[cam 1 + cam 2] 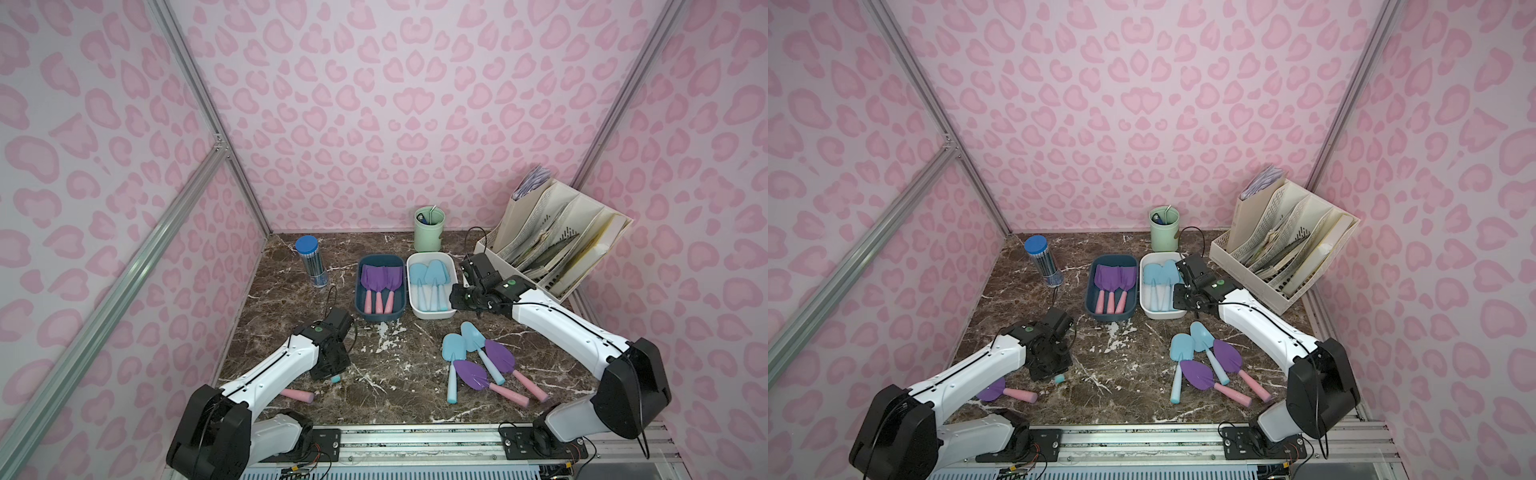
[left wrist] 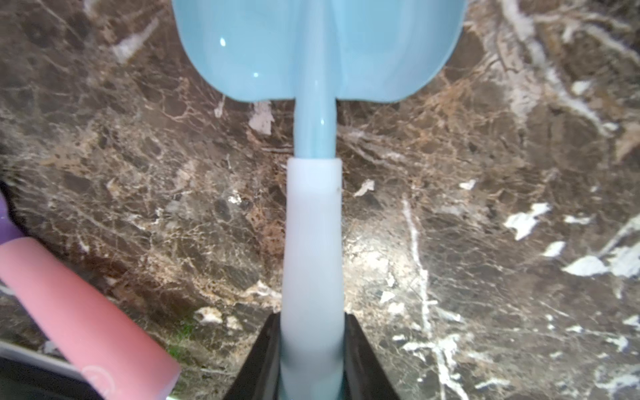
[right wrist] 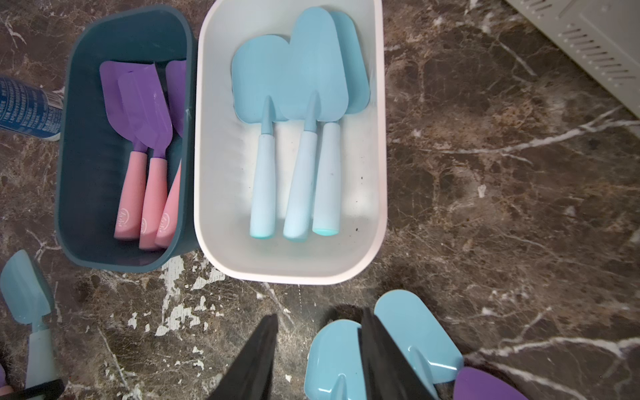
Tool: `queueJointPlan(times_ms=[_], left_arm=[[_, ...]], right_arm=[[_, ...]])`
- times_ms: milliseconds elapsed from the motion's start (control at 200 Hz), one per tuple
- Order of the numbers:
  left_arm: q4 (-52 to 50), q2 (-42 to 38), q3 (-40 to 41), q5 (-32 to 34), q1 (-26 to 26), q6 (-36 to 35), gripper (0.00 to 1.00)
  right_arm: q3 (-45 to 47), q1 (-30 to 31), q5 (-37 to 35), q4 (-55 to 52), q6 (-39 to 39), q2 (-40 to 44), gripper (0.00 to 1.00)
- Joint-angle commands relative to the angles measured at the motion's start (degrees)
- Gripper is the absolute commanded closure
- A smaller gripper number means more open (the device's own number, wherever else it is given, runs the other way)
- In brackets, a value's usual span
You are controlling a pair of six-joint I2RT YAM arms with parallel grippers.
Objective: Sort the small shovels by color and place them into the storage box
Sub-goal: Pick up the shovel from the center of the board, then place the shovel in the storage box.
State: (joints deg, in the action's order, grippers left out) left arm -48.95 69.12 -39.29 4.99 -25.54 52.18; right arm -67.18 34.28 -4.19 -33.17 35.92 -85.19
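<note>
The left gripper point(image 2: 311, 322) pinched the blue shovel point(image 2: 313, 225) by its handle, well away from the white box point(image 3: 294, 266) where blue ones go, while the right gripper point(image 3: 318, 325) hung near that box, jaws apart.

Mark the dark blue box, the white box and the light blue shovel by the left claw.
dark blue box point(image 1: 380, 317): in a top view, on its near wall.
white box point(image 1: 432, 315): in a top view, on its near wall.
light blue shovel point(image 2: 313, 242): left wrist view, on its pale handle.

Blue shovel point(image 2: 313, 225) blade cropped, pink-handled shovel point(image 1: 297, 395) blade hidden
</note>
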Motion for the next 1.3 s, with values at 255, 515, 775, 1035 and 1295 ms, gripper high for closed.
queueJointPlan(times_ms=[255, 515, 775, 1035, 1295], left_arm=[[-6.3, 2.3, -12.0, 3.2, -8.9, 0.1, 0.89], [-8.2, 14.1, -31.1, 3.6, -15.0, -5.2, 0.94], [-11.0, 33.1, -55.9, -0.7, -17.7, -10.8, 0.97], [-16.2, 49.6, -76.8, -3.6, -19.7, -13.6, 0.98], [-19.5, 62.1, -90.8, -5.0, -19.8, -13.8, 0.98]], right_arm=[[0.7, -0.2, -0.6, 0.3, -0.6, 2.0, 0.55], [2.2, -1.7, -0.7, -0.1, -0.6, 4.5, 0.55], [3.0, -3.5, -0.9, -1.5, -1.3, 7.7, 0.55], [4.0, -5.2, -1.6, -2.3, -1.4, 10.2, 0.55], [5.0, -6.3, -0.8, -1.8, -2.1, 10.6, 0.55]])
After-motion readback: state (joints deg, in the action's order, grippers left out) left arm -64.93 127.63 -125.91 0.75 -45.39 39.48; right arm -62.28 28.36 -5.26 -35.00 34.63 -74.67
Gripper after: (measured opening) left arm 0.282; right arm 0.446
